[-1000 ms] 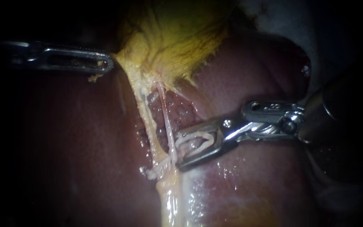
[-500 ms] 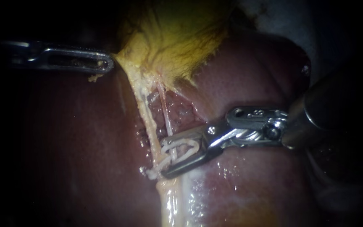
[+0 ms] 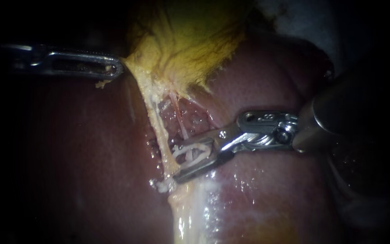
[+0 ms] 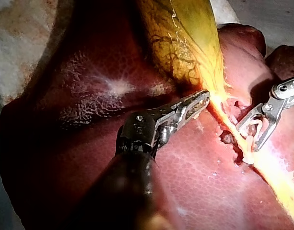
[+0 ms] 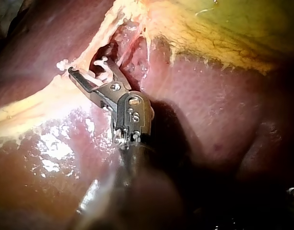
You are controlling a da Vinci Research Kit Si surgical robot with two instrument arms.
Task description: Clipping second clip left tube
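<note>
The lower edge of the gallbladder (image 3: 190, 45) is gripped in the closed hand of the left instrument (image 3: 113, 70), above the liver (image 3: 271, 194). A white clip (image 3: 192, 153) is held in the half-spread hand of the right instrument (image 3: 175, 163), across a thin tube (image 3: 180, 129). The tips are set against the left tube (image 3: 159, 131); whether it is enclosed cannot be told.

left instrument (image 3: 68, 63): bright steel, a long slotted claw (image 4: 194, 104), a round pivot screw (image 4: 138, 118) at the wrist, then a dark tubular shaft (image 4: 120, 191). right instrument (image 3: 267, 131): steel hinge block (image 3: 267, 119) with small holes, twisted cable strands (image 3: 259, 141), grey-black shaft.
</note>
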